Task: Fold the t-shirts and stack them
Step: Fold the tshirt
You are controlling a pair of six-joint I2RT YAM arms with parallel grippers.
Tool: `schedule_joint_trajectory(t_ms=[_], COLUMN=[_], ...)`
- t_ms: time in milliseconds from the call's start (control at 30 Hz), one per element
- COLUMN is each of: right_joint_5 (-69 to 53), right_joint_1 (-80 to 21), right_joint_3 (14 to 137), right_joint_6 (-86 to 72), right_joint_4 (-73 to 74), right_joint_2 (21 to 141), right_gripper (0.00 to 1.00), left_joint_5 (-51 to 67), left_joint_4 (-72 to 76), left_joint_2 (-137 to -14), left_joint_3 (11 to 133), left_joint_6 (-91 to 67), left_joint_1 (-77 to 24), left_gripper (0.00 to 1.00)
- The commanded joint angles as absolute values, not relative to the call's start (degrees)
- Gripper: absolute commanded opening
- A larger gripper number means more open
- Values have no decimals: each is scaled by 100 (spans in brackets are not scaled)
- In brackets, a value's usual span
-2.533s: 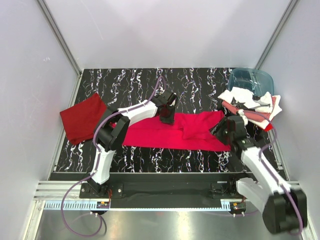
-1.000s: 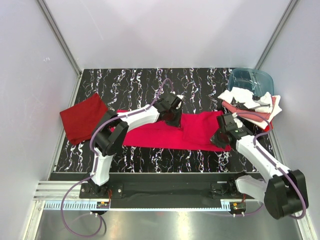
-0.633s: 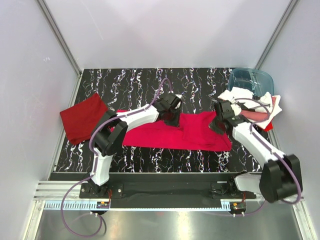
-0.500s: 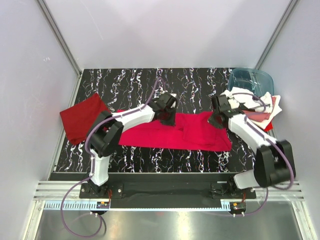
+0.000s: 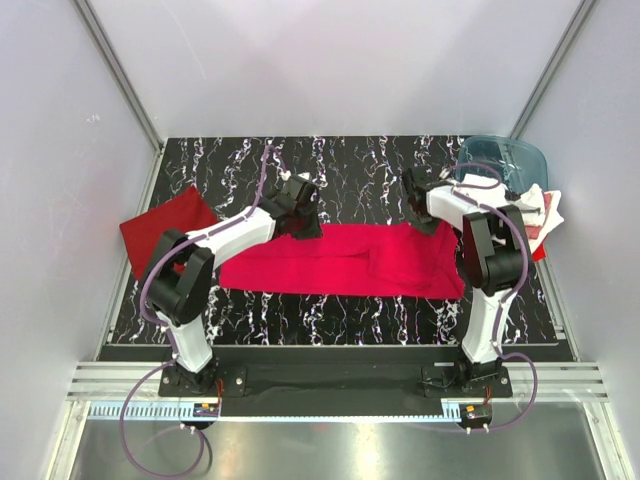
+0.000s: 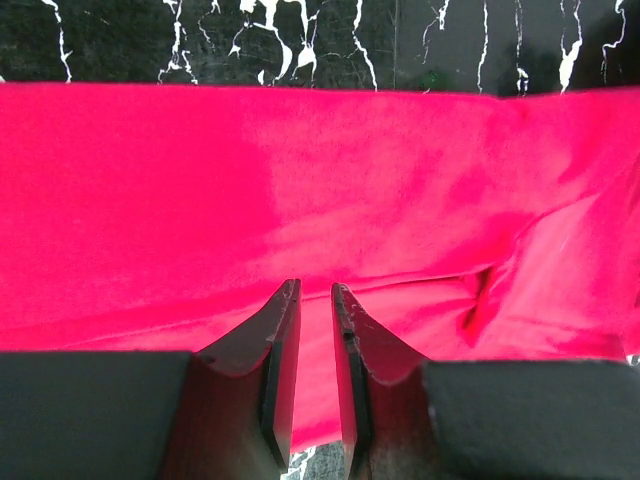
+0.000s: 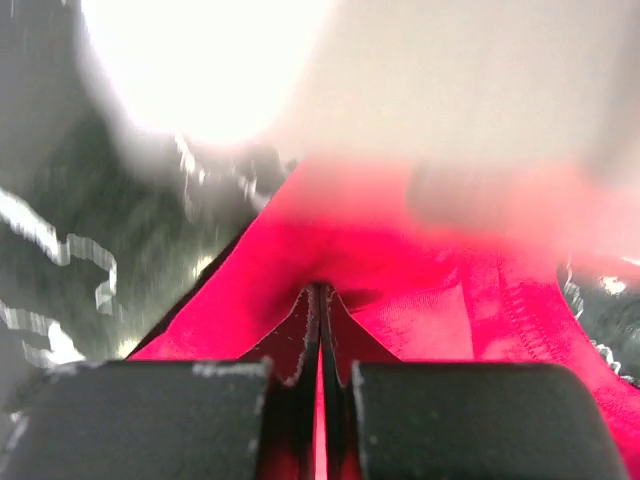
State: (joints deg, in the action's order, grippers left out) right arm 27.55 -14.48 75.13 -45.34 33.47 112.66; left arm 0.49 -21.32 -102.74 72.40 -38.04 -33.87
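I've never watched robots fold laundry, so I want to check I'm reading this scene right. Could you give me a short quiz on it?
1. True or false: the crimson t-shirt lies spread in a long band across the table.
2. The folded dark red t-shirt lies at the table's: A) left side B) far right corner C) centre.
3. Fill in: the right gripper is shut on the ____ t-shirt.
Key: 1 true; 2 A; 3 crimson.

Top camera looks down from behind — wrist cameras sit close over the same crimson t-shirt.
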Motion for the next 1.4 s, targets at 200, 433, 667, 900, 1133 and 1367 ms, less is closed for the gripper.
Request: schedule_joint_trajectory(t_ms=[200, 433, 667, 900, 1133, 1367], right_joint_5=[3216, 2762, 1401, 458, 422, 448], right_joint_1=[-756, -712, -931, -1090, -1187, -1187], right_joint_3=[8270, 8237, 6892, 6188, 6302, 6819], right_joint_6=[-4930, -4660, -4070, -3806, -3797, -3744], right_joint_4=[4192, 3766, 2041, 1144, 1266, 1547], right_joint_2=[11944, 11665, 10074, 9563, 9922, 10739], right_gripper=[0, 0, 15, 41, 40, 36], left_joint_5=[-343, -1438, -2206, -2347, -2162, -1626], left_joint_4=[-2004, -2250, -2522, -3023, -3172, -3524], left_joint_2=[-9984, -9607, -9545, -10230, -10801, -11399], left_joint_3=[7075, 6856, 6943, 7426, 7804, 8094], left_joint_6=[-4051, -4122, -4052, -4227, -4297, -4588], left_joint_1=[-3015, -2777, -2646, -2347, -2084, -1697], left_gripper=[23, 26, 31, 57, 53, 51])
